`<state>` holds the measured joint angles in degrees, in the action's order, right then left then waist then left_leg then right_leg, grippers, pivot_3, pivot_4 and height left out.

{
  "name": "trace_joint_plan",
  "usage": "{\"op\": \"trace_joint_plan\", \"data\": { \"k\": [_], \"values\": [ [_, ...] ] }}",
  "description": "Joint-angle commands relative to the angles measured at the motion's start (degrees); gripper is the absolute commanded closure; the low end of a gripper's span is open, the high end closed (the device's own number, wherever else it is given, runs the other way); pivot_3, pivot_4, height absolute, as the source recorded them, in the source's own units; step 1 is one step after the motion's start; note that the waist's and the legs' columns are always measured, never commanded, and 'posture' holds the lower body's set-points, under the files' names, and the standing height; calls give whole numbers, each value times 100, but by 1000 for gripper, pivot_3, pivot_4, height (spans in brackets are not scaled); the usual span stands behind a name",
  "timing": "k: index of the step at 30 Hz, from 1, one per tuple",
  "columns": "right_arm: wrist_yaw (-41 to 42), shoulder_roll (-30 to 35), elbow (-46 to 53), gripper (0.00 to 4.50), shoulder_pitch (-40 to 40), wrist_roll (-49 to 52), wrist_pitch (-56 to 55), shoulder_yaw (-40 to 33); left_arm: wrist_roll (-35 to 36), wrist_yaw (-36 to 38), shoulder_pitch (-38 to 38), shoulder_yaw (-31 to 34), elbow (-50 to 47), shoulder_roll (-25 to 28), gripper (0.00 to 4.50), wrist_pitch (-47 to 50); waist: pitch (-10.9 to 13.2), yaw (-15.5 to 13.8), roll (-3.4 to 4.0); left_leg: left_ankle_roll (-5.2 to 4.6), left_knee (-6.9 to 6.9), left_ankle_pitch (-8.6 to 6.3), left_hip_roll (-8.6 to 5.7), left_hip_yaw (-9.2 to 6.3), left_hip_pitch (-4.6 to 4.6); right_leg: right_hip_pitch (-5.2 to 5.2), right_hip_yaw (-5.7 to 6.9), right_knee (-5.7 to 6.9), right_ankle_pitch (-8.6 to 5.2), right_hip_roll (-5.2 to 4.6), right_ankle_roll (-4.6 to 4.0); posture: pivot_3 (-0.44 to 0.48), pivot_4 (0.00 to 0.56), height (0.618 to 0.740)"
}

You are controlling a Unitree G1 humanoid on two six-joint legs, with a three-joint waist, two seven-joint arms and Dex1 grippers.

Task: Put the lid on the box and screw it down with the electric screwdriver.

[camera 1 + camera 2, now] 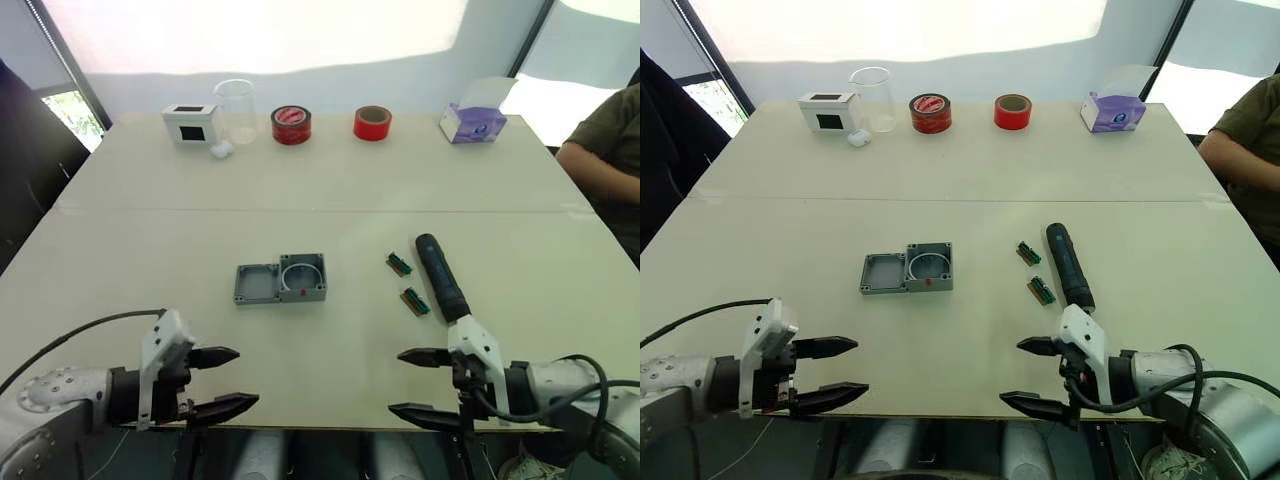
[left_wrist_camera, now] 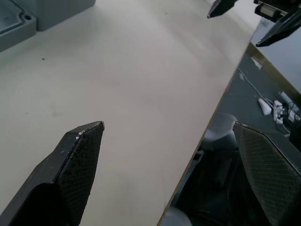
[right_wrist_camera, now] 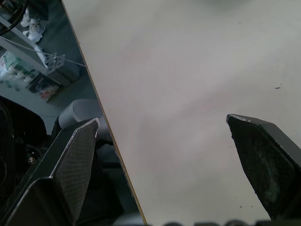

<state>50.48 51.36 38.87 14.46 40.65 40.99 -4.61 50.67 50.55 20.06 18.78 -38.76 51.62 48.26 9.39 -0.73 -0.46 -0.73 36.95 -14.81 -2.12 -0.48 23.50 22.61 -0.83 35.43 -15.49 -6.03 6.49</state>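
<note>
The lid (image 1: 256, 283) and the box (image 1: 303, 277) lie touching, side by side, mid-worktop (image 1: 330, 180). The electric screwdriver (image 1: 441, 276) lies toward the right edge. The left gripper (image 1: 222, 380) and right gripper (image 1: 422, 384) hover at the near edge, fingers wide, empty. The left wrist view adds the floor below that edge. Bare worktop separates grippers from parts.

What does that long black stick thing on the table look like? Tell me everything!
The electric screwdriver is a long black pen-shaped tool that looks like matte plastic. It lies flat on the pale table, rounded end pointing away from the robot. Its near end is hidden behind the right gripper, which does not hold it. Two small green pieces lie just beside it, apart from it.
</note>
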Motion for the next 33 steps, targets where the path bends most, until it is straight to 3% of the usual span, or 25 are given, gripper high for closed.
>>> {"op": "trace_joint_plan", "data": {
  "k": [1,10,22,27,30,31,33],
  "values": [
    [-178,-125,156,0,-144,-189,-163,78,166,33,-46,58,-79,68,25,72,0,0,0,0,0,0,0,0,0,0,0,0,0,0,0,0,150,740],
    [-594,-331,-154,0,-586,-412,61,209,12,-74,-156,13,-72,-10,25,-72,1,1,1,4,-2,-5,0,0,0,5,0,-3,0,-1,0,0,150,740],
    [-475,-608,-111,0,-869,314,348,16,-272,-247,-473,47,149,122,25,-6,1,-1,1,3,-7,-7,0,0,1,4,0,-8,0,-2,-1,0,150,740],
    [-761,-795,-209,0,-1390,788,808,-33,-265,-309,-1332,140,578,391,25,156,2,4,2,4,-7,-7,0,0,1,15,0,-8,1,-2,-1,0,150,740],
    [-1222,-894,-521,0,-2098,1872,1608,-357,381,-423,-2490,243,1064,621,25,776,5,-1,0,3,-6,-7,0,-1,4,26,3,-4,3,-1,-1,0,150,740],
    [-1317,-929,-624,0,-2434,1985,1692,-406,279,-259,-3019,46,1215,810,25,738,13,0,-10,3,-6,-6,0,-1,4,28,3,-4,3,-1,0,0,150,740],
    [-1256,-842,-637,0,-3029,1455,1374,-169,-712,125,-4345,-1021,1562,1042,25,118,20,-13,-22,3,-4,-6,-1,-2,12,39,4,0,5,1,-3,0,150,740]
  ]
}}
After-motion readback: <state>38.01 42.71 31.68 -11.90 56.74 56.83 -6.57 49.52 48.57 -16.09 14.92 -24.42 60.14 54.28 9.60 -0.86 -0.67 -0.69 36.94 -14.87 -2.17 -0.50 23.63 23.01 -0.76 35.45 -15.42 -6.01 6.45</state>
